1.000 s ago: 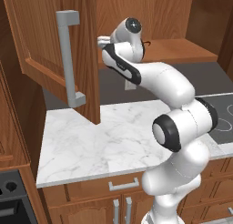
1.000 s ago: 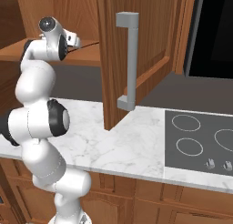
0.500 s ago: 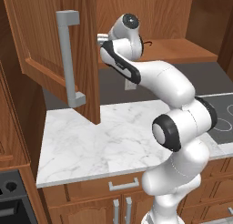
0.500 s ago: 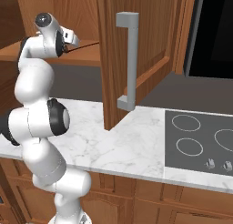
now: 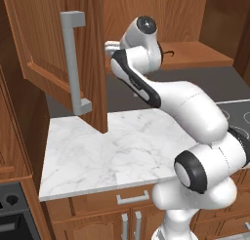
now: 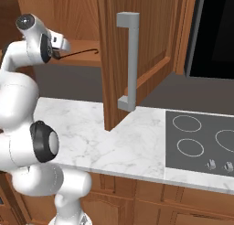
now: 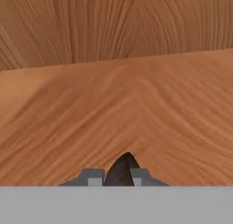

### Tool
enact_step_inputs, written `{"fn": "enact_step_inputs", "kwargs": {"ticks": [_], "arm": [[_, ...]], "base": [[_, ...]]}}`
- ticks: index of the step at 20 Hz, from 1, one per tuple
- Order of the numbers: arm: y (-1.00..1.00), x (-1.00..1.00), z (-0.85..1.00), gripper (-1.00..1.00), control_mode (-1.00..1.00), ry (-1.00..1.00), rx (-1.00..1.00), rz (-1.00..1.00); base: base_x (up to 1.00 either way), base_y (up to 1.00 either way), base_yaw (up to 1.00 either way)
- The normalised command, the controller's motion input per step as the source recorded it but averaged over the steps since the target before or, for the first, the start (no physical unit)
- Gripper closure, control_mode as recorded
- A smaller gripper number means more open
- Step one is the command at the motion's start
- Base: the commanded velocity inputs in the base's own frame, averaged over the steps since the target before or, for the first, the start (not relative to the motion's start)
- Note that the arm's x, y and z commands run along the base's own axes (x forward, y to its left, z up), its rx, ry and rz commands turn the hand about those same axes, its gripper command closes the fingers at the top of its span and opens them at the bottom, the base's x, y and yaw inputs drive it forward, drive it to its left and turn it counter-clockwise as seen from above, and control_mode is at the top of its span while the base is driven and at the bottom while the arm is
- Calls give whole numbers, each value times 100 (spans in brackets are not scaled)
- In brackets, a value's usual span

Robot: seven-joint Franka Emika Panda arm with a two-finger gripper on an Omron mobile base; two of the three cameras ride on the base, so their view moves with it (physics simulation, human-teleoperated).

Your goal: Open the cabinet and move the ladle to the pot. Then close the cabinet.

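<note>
Cabinet (image 5: pixel 63 49) stood open, both doors swung wide over the marble table (image 5: pixel 112 151); bare wooden shelf (image 5: pixel 195 56) exposed inside. Cooktop (image 6: pixel 201 137) sat flush at the table's right end, burners bare; no pot seen on it in these views. White arm reached up into the cabinet, hand at the shelf's front edge. Ladle (image 6: pixel 80 52) was held in the gripper, showing as a thin dark wire-like handle running out from the hand, hooked at its far end. Gripper (image 7: pixel 119 173) was partly open, with a broad dark curved part pinched between the fingertips (image 7: pixel 93 176) in the hand view, apparently the ladle's bowl end. Judged: the grasp was done and the ladle was being carried out of the cabinet. Next move would call for backing further out between the doors, then carrying toward the pot, wherever it stands.
</note>
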Motion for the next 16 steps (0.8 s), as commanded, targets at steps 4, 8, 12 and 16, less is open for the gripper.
{"fn": "enact_step_inputs", "kwargs": {"ticks": [4, 8, 12, 16], "arm": [[-1, -100, -2, 100, -100, -14, 0, -4], [-4, -100, 16, 100, -100, -13, 0, -3], [-6, -100, 66, 100, -100, -1, 1, -2], [-5, -100, 73, 100, -100, 5, 1, 0]], "base": [[0, 0, 0], [0, 0, 0], [0, 0, 0], [0, 0, 0]]}}
